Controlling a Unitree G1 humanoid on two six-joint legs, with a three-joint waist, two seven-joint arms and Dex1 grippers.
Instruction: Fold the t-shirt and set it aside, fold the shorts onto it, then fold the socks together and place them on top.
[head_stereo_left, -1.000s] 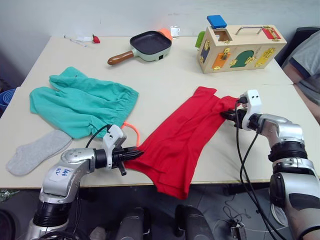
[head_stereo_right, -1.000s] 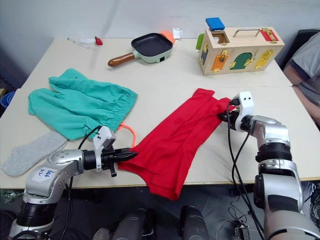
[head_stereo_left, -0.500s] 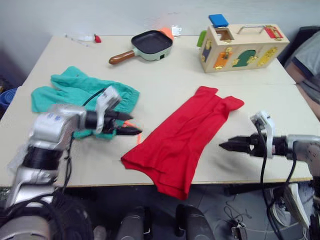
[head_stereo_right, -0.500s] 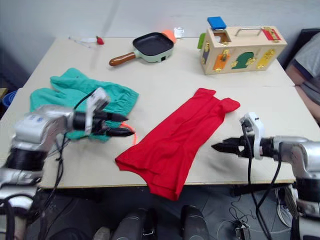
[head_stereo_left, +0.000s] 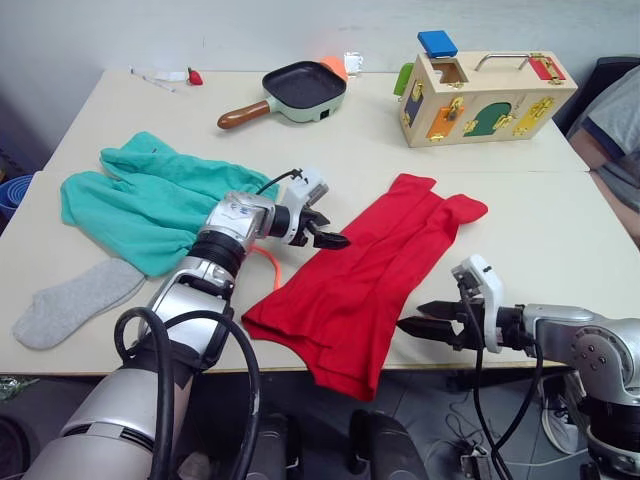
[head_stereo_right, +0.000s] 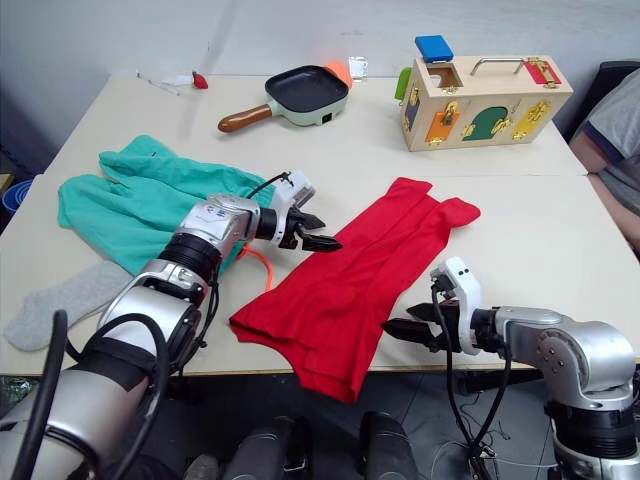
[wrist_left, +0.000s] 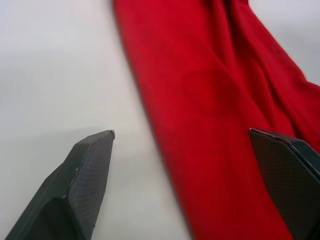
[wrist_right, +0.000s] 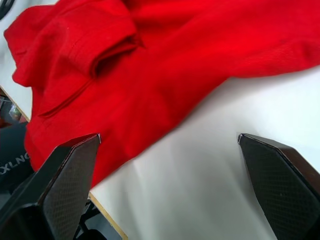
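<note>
Head views: the t-shirt lay as a long diagonal strip across the desk, already narrowed lengthwise, its lower end hanging a little over the desk's near edge. I had the left claw over the strip's left edge about midway along, fingers spread and empty. The right claw sat just off the strip's right edge near the lower end, also spread, holding nothing. I judged both were lined up on opposite sides of the shirt to take the edges for a crosswise fold. The shorts lay flat left of the shirt, orange drawstring trailing toward it; one sock lay left of the shirt, nearer the desk's front edge than the shorts. Neither was folded yet. A toy frying pan and a wooden latch box stood behind the shirt, well apart from it.

Left wrist view: fingers wide, one over bare desk, the other over red cloth, so the claw straddled the shirt's edge without touching it as far as I could tell.

Right wrist view: fingers wide, the shirt's folded sleeve area and the desk surface between them, nothing gripped.
</note>
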